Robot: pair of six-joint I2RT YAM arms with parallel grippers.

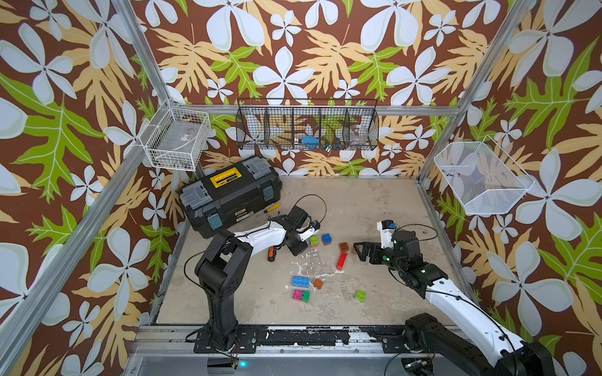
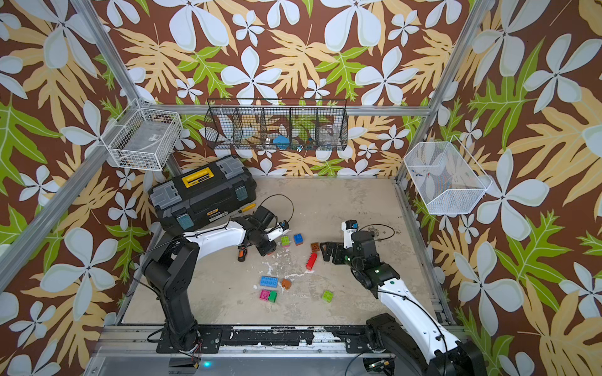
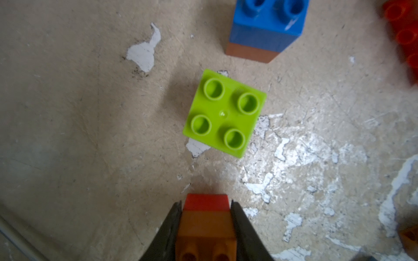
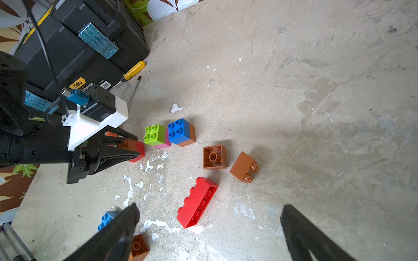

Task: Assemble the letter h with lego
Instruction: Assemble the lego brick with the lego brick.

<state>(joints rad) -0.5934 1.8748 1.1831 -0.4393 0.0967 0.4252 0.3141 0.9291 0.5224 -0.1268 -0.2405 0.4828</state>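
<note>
No letter h shows; the lego lies as loose bricks and small stacks. My left gripper is shut on an orange-brown brick joined to a red one, held low beside a green-on-pink stack. A blue-on-orange stack stands just past it. My right gripper hangs open and empty over the long red brick. Two orange-brown bricks lie tipped beside it.
Nearer the front lie a long blue brick, an orange brick, a pink-green pair and a green brick. A black toolbox and a yellow-handled screwdriver sit at the back left. An orange-handled screwdriver lies under the left arm.
</note>
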